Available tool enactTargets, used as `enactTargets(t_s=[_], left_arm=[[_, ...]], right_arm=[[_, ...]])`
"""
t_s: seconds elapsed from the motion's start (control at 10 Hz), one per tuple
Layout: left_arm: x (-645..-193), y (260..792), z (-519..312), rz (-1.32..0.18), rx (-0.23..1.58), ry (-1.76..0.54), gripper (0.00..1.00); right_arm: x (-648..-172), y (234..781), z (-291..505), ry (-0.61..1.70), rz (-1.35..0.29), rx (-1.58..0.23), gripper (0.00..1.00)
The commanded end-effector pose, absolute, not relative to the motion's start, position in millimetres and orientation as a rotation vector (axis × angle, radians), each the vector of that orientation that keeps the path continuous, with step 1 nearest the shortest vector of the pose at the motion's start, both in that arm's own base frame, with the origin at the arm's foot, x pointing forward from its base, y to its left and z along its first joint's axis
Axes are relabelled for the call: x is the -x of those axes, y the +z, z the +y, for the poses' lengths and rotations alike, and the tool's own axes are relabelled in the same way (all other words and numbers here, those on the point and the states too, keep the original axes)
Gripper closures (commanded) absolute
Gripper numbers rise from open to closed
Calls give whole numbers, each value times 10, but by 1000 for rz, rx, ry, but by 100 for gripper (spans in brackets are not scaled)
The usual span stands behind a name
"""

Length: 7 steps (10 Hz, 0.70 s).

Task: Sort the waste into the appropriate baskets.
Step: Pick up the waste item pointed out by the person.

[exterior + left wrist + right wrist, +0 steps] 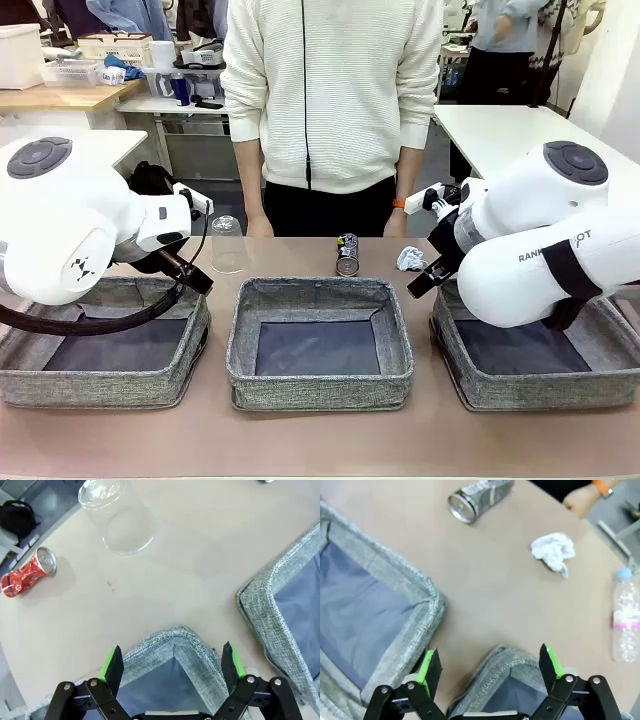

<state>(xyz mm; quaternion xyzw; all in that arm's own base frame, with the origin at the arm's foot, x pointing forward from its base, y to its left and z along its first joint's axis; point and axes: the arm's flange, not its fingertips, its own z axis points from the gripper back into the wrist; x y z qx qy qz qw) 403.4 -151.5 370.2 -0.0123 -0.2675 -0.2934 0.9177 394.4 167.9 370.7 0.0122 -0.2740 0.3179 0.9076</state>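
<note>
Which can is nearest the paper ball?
The dark printed can, just past the middle basket; the red crushed can lies over by the clear plastic cup.

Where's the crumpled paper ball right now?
In the front view, the paper ball lies on the table past the far left corner of the right basket, to the right of the dark can.

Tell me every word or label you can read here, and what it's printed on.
"RANK" and "OT": partial lettering on the right arm.
The dark printed can: print too blurred to read.
The red crushed can: print too blurred to read.
The bottle: pink label, unreadable.
</note>
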Motion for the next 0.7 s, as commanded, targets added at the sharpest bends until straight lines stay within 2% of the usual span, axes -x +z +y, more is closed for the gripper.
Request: enactTargets(t_s=[0.0, 0.6], left_arm=[[-4034, 3702, -1516, -550, 25, -603, 0], [-4034, 3702, -1516, -550, 25, -603, 0]], right_arm=[[-3944, 3709, 1680, 656, -566, -25, 0], [-3944, 3709, 1680, 656, -566, -25, 0]])
